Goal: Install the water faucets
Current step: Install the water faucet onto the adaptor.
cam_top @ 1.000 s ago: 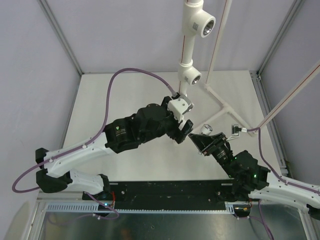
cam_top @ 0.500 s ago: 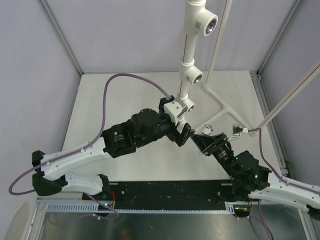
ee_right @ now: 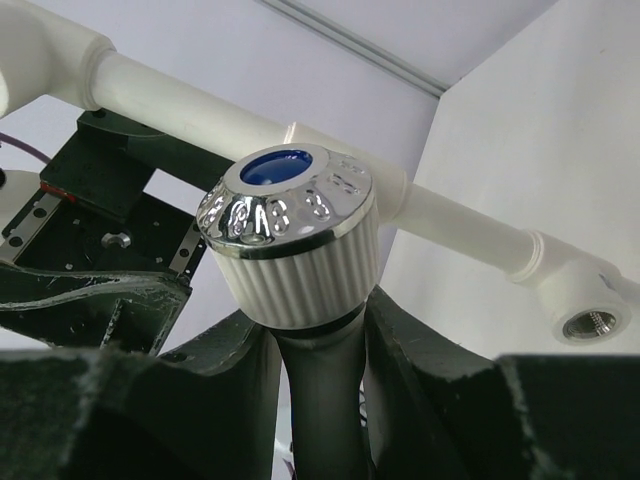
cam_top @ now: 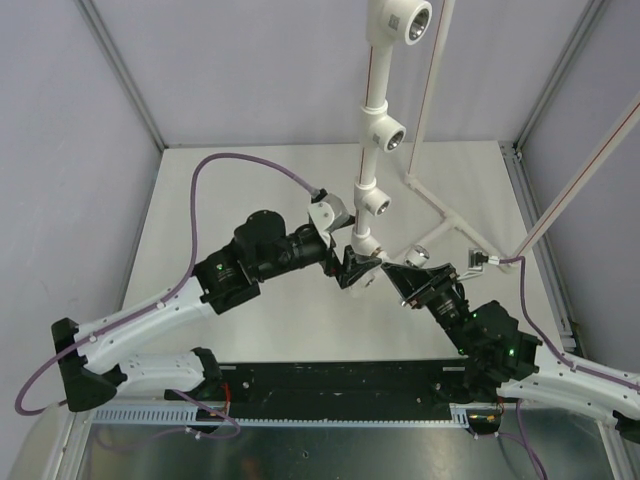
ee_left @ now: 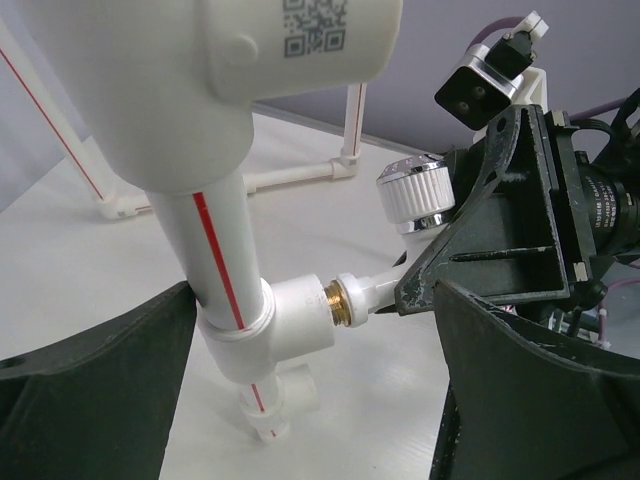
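Pale lilac-grey wall panels [cam_top: 70,150] close off left, back and right sides. Aluminium posts [cam_top: 120,70] stand at both back corners. White table top [cam_top: 200,190] matte, evenly lit, shadows soft. Black strip [cam_top: 340,378] runs along near edge. Nearer still: slotted grey cable duct [cam_top: 130,412], brushed metal sheet [cam_top: 350,455] with faint glare.

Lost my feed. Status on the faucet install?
Left gripper open, straddling pipe. Right gripper shut on faucet, brass thread at tee socket. Nothing blocking seen.

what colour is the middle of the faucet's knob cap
Blue, ringed by shiny chrome, on the faucet; clearest in the right wrist view.
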Robot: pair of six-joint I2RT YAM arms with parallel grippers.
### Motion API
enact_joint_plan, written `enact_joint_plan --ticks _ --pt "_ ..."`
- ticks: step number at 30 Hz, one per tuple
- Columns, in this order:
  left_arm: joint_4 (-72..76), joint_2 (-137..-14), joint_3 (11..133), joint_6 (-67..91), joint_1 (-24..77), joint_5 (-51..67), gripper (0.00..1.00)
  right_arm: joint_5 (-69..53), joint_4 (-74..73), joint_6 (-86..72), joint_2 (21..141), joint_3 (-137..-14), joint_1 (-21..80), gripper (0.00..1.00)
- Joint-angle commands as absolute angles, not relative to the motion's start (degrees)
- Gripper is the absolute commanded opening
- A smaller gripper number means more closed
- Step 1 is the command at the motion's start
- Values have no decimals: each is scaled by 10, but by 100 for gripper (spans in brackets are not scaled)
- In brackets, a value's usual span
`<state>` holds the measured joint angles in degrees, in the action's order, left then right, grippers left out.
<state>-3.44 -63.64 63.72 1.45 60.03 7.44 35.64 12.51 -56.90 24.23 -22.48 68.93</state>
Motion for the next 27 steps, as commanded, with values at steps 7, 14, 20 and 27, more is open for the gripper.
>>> enact_joint_plan --ticks 7,14,20,27 --pt "38 -697 705 9 567 253 100 450 109 -629 254 -216 675 0" --pt "40 -737 740 13 544 273 100 454 106 -683 253 -212 673 0" --pt "40 -765 758 32 528 294 88 457 105 -773 249 -193 674 0" --pt "41 -775 770 49 516 327 67 466 111 -865 246 -181 674 0"
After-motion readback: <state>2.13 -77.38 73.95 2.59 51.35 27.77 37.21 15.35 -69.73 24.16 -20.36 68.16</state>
